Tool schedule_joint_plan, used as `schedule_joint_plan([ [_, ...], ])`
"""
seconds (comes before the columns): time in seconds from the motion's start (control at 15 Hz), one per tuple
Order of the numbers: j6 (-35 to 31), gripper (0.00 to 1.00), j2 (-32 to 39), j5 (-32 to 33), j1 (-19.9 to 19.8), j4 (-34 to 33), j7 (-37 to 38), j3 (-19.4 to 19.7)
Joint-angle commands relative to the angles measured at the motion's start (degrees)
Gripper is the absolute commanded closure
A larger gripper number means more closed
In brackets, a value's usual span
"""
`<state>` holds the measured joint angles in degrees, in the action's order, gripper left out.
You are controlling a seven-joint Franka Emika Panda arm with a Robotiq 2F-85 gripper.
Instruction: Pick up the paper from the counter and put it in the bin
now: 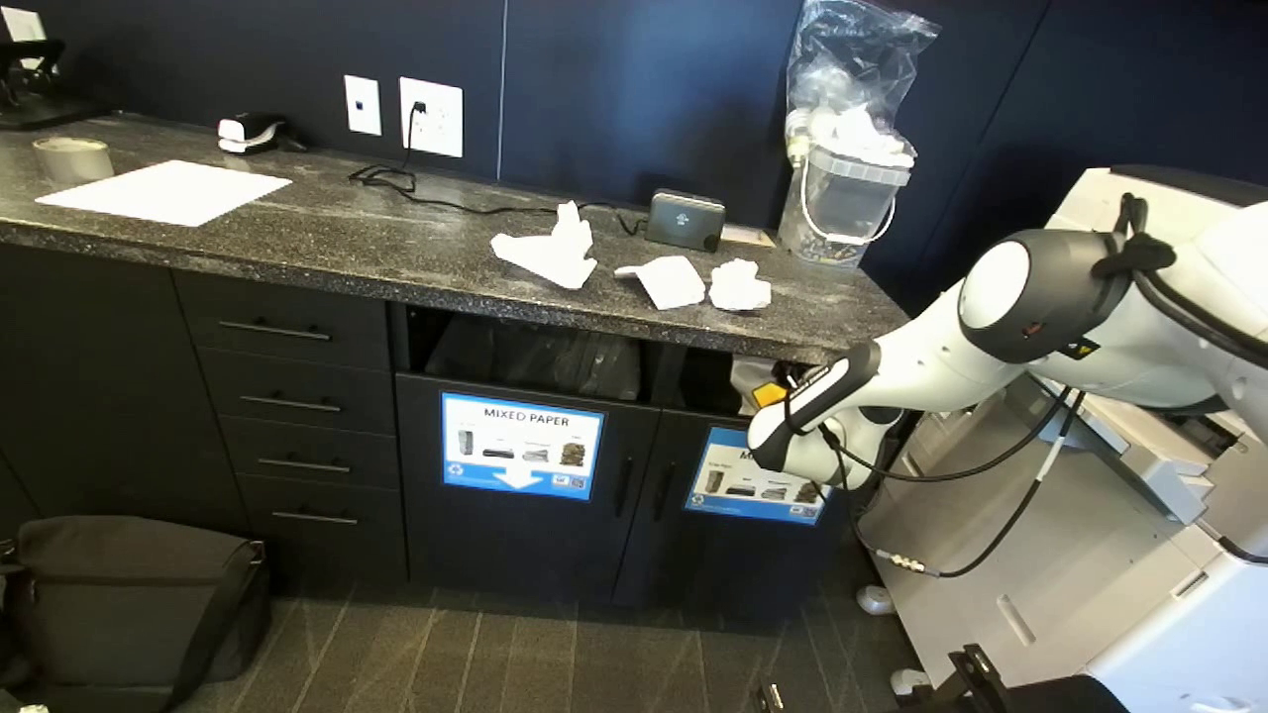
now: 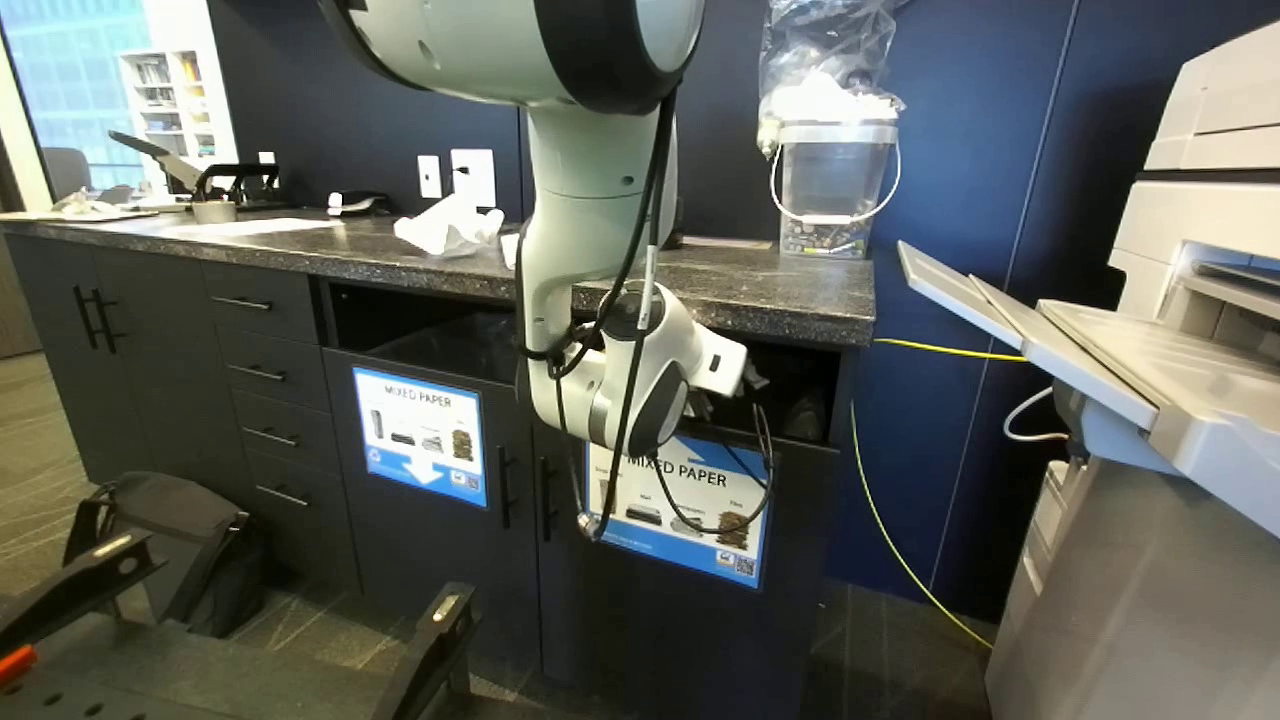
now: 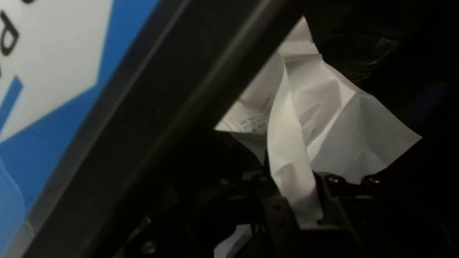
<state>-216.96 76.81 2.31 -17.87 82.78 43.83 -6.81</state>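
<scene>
Crumpled white paper (image 3: 288, 143), inside dark bin (image 2: 805, 370)

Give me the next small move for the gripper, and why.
I would probably open the gripper and let the paper drop: the wrist view shows it held between the fingers, and it appears to lie within the bin, past the dark cabinet edge.

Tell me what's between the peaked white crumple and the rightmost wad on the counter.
A creased white paper lies between the peaked white crumple and the rightmost wad, shown in an exterior view.
</scene>
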Motion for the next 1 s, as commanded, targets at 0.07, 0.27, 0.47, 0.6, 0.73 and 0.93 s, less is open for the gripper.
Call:
schedule_joint_plan([
  [0.07, 1.3, 0.91, 1.6, -3.8, 0.6, -3.4, -6.9, -0.6],
  [0.27, 3.3, 0.91, 1.4, -5.8, 2.2, -3.8, -13.7, 1.1],
  [0.47, 4.1, 0.92, 1.8, -8.0, 2.5, -4.6, -19.3, 0.8],
  [0.6, 4.7, 0.91, 1.9, -9.0, 2.9, -5.0, -21.6, 0.8],
  [0.73, 5.2, 0.66, 1.9, -9.7, 3.2, -5.1, -23.2, 0.9],
  [0.93, 5.8, 0.51, 1.5, -11.7, 4.8, -4.8, -26.2, 2.6],
])
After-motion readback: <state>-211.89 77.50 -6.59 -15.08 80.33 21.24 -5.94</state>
